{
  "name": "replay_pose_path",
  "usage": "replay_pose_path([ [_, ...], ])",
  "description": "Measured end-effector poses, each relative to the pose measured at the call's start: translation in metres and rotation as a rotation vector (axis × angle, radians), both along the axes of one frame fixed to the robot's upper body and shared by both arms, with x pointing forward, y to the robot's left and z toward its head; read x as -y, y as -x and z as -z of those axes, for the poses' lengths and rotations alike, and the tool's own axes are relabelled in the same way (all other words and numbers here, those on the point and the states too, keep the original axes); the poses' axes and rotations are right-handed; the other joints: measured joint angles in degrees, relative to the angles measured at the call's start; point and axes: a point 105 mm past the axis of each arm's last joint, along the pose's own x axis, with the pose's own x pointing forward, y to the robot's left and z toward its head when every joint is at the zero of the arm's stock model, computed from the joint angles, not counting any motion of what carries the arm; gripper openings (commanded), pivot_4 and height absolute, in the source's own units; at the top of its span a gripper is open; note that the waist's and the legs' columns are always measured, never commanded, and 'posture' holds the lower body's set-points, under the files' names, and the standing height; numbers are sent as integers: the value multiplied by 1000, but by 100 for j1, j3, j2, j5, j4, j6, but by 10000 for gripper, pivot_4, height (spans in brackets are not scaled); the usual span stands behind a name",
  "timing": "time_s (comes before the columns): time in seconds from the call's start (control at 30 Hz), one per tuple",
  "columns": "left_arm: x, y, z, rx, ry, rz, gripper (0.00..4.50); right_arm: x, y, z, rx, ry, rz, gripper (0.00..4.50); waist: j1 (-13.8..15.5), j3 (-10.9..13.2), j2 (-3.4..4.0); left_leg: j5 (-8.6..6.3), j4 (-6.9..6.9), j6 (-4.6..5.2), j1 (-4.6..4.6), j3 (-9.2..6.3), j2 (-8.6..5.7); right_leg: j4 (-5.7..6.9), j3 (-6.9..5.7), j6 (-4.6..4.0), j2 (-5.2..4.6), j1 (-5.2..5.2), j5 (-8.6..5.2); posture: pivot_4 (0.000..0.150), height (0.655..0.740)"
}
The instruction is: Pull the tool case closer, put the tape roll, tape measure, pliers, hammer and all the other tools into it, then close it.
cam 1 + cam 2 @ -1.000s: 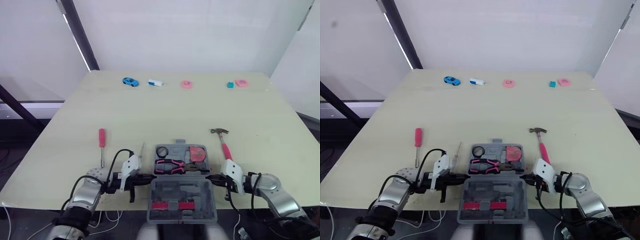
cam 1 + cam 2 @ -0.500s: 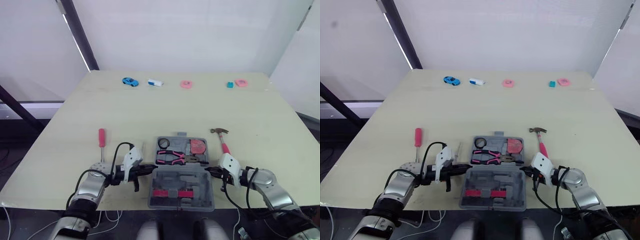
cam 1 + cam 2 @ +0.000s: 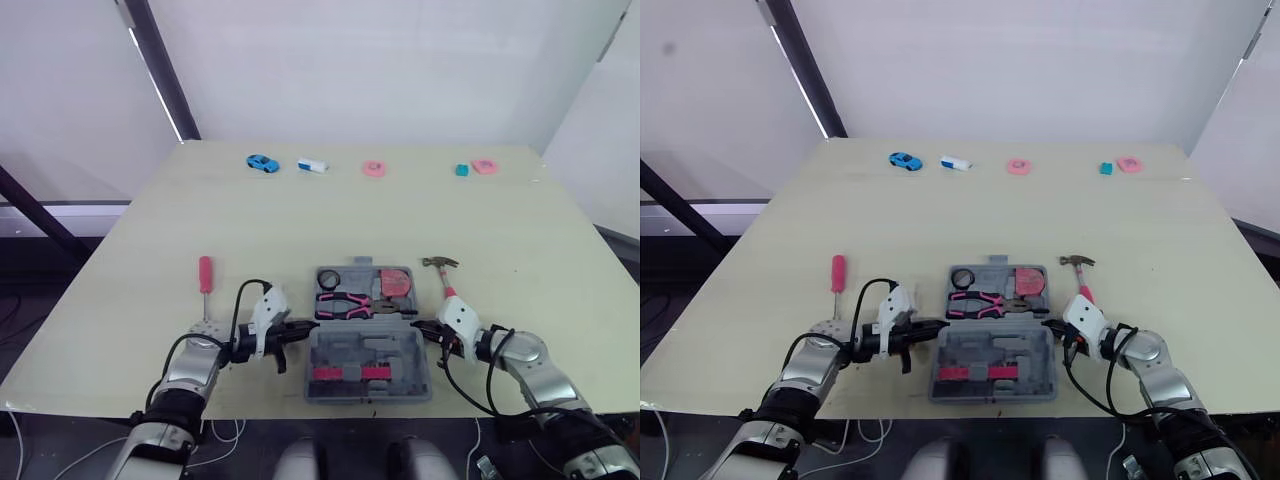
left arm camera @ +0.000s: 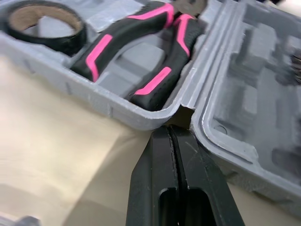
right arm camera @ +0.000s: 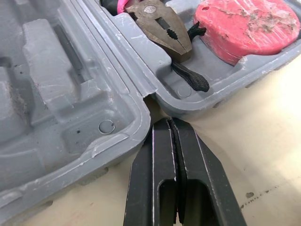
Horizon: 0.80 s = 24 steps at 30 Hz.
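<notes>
Left eye view: the open tool case (image 3: 370, 355) is flanked at its hinge by the left gripper (image 3: 299, 327) and right gripper (image 3: 421, 328), both closed tight, empty; pliers (image 3: 345, 303) are laid inside it.

I read tool case (image 4: 89, 94) as grey moulded plastic, matt, lightly scuffed and dusty. Pliers (image 4: 141, 47): black and pink rubbery grips with soft sheen; head dull bare metal, scratched. Tape roll (image 4: 66, 43): black, slightly glossy tape on brown cardboard core. Tape measure (image 5: 249, 23): red plastic body, scuffed, whitish marks. Left gripper (image 4: 170, 134) and right gripper (image 5: 170, 125): smooth black plastic, semi-gloss. Table (image 5: 254, 141): pale cream top, smooth, matt, few dark specks. Hammer (image 3: 447, 283): metal head, pink handle. Screwdriver (image 3: 204, 277): red handle, thin metal shaft.
</notes>
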Motion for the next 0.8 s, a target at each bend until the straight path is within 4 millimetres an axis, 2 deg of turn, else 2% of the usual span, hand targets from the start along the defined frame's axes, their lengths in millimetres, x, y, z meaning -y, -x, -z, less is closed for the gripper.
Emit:
replay_pose_path([
  [0.33,0,-7,-1,23,0,-29,0,-1,-4,-1,2,-4,7,317,-3,0,0,0,0,0,0,0,0,0,1,1,0,0,1,1500,7400],
  [0.8,4,-7,1,18,5,-18,0,-1,-5,0,3,-6,16,317,-3,0,0,0,0,0,0,1,0,1,1,1,0,0,1,1500,7400],
])
